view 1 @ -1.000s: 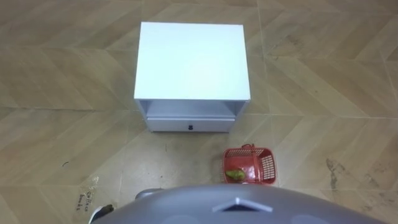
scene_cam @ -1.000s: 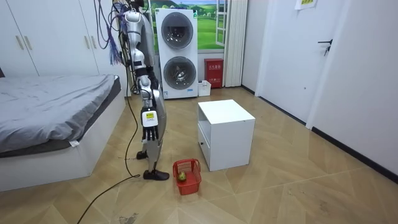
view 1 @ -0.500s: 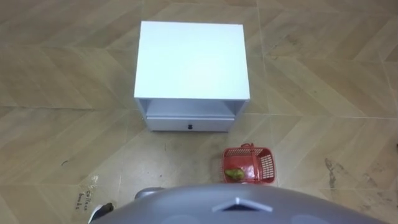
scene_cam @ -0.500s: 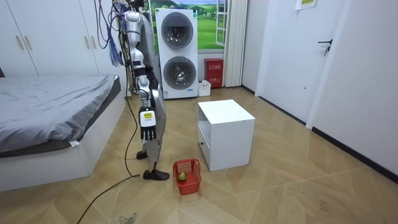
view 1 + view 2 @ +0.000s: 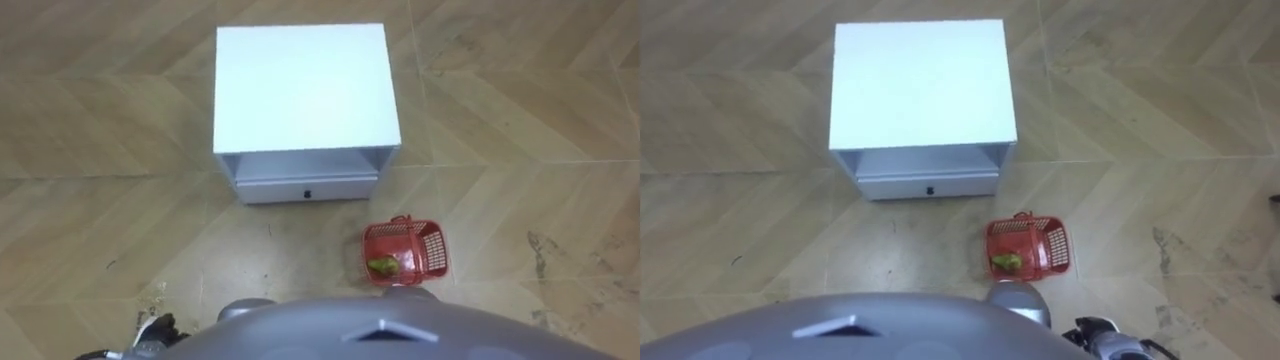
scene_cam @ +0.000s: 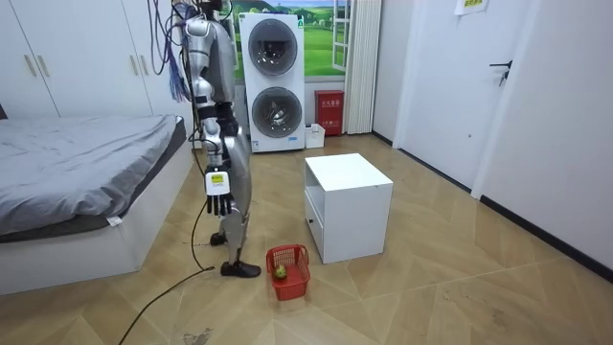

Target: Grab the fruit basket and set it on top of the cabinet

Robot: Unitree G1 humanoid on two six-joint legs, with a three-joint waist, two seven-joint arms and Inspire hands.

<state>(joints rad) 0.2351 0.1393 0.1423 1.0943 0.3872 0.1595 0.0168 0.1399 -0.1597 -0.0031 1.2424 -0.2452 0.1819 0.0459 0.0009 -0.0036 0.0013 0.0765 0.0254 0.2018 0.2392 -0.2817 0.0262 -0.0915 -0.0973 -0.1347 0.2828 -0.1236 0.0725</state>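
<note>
Vs 1 s ago: right hand [image 6: 218,190] has swung back beside the hip, fingers hanging loose, holding nothing. Fruit basket [image 5: 404,253] sits on floor, front-right of white cabinet [image 5: 303,95], w/ green fruit [image 5: 382,266] inside. Dark bit cut off at lower-left edge is poss. the left hand [image 5: 152,332]; can't tell its fingers.

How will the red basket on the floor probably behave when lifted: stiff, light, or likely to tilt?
The red basket looks like rigid openwork plastic, so it should probably keep its shape and feel light. The green fruit lies toward one end, so the basket may tilt and the fruit may roll.
</note>
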